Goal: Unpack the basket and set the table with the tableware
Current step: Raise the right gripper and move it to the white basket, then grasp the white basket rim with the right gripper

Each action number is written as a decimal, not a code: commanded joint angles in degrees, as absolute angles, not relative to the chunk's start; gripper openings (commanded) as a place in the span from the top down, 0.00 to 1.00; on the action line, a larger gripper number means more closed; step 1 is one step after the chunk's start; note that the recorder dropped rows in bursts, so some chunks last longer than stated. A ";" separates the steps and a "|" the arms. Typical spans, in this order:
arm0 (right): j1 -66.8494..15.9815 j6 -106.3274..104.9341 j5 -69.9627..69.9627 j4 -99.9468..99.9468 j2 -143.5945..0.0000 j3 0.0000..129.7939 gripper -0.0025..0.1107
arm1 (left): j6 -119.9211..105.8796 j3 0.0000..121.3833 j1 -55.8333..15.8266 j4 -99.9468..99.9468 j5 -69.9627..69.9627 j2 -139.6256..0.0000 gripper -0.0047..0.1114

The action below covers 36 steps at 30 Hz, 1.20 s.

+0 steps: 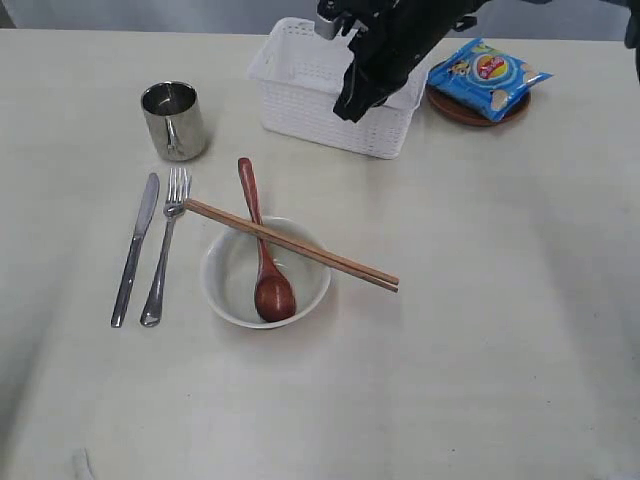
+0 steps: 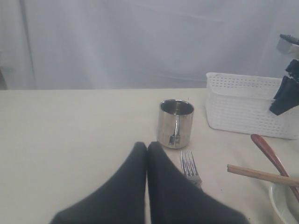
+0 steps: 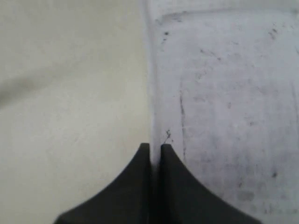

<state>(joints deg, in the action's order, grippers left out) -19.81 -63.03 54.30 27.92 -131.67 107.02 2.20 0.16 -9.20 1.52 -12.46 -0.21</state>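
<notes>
Where the desk (image 1: 500,350) runs toward its far edge, you have the basket (image 1: 300,100) standing upright, its long axis running left to right across the exterior view. Your right tool (image 3: 155,147) is closed narrow on one of its walls. Your left tool (image 2: 147,145) is held high, well back from the fork, fingers pressed together on nothing.

Right of the basket sits the plate (image 1: 445,106) with the chip bag (image 1: 487,72) lying on it. The bowl (image 1: 228,280) stands near the middle of the desk, and the mug (image 1: 175,125) stands upright to the basket's left, handle toward the near side.

The chopsticks (image 1: 300,245) lie together across the bowl's rim, slanting from beside the fork down to the right. The spoon (image 1: 272,295) rests with its head in the bowl and its handle pointing toward the basket, crossing the chopsticks. Left of the bowl, the knife (image 1: 135,250) and fork (image 1: 165,250) lie side by side, tips toward the mug.
</notes>
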 commanded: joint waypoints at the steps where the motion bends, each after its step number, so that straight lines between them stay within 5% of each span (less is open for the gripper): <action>1: -19.72 -64.24 52.91 27.73 -128.98 109.21 0.98 | 2.18 0.00 -9.26 1.76 -12.10 0.00 0.96; 11: -17.18 -45.95 47.38 12.04 -117.93 118.75 0.98 | 2.18 0.00 -9.26 1.76 -12.10 0.00 0.96; 19: -4.40 -24.73 50.85 2.54 -118.63 119.11 0.98 | 2.18 0.00 -9.26 1.76 -12.10 0.00 0.96; 27: 6.43 -14.48 49.27 2.63 -123.43 113.52 0.98 | 2.18 0.00 -9.26 1.76 -12.10 0.00 0.96; 36: 8.58 -14.48 43.63 0.66 -129.13 107.03 0.98 | 2.18 0.00 -9.26 1.76 -12.10 0.00 0.96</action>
